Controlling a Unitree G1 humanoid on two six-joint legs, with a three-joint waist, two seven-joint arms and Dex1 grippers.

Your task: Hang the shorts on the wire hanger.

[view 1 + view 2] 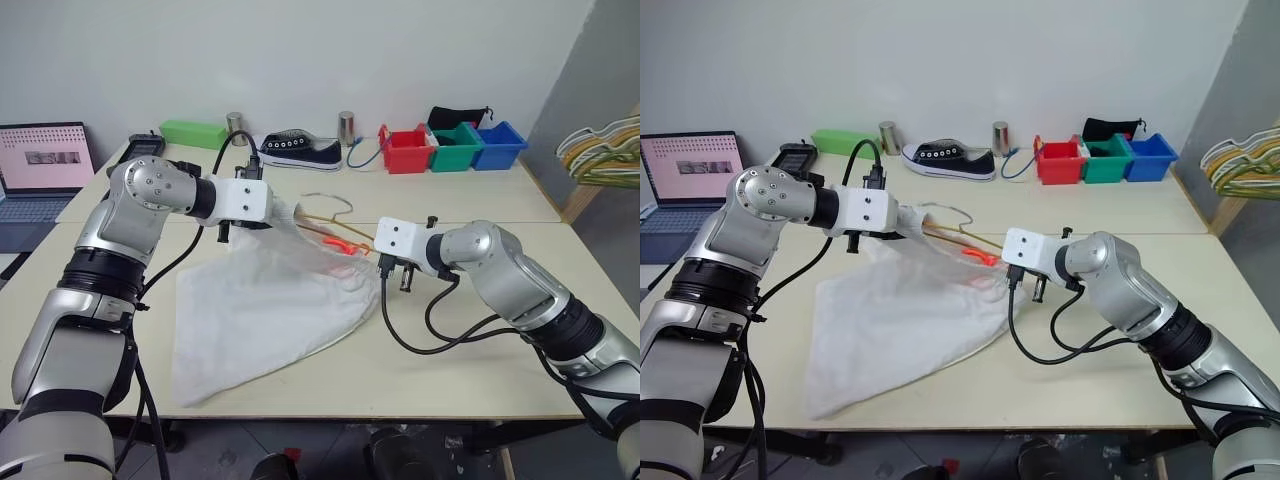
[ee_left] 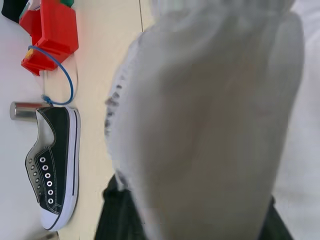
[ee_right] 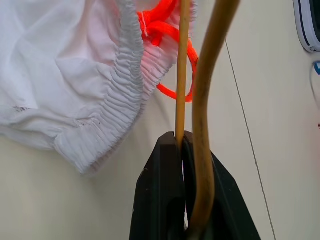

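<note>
The white shorts [image 1: 260,310] lie spread on the table, one end of the gathered waistband lifted off it. My left gripper [image 1: 283,213] is closing on that raised waistband; in the left wrist view the fabric [image 2: 210,115] drapes over the black fingers [image 2: 114,212]. The thin yellow wire hanger [image 1: 330,222] runs from beside the left gripper toward the right one, its hook [image 1: 338,199] pointing to the back. My right gripper [image 3: 181,137] is shut on the hanger's wire [image 3: 183,75], just beside the waistband [image 3: 127,85] and the orange drawstring [image 3: 165,30].
Along the back stand a black-and-white shoe [image 1: 300,150], two metal cans [image 1: 346,127], a green box [image 1: 193,133] and red [image 1: 405,150], green [image 1: 455,147] and blue bins [image 1: 498,145]. A laptop [image 1: 40,170] sits at the far left. Pastel hangers [image 1: 600,150] hang at the right.
</note>
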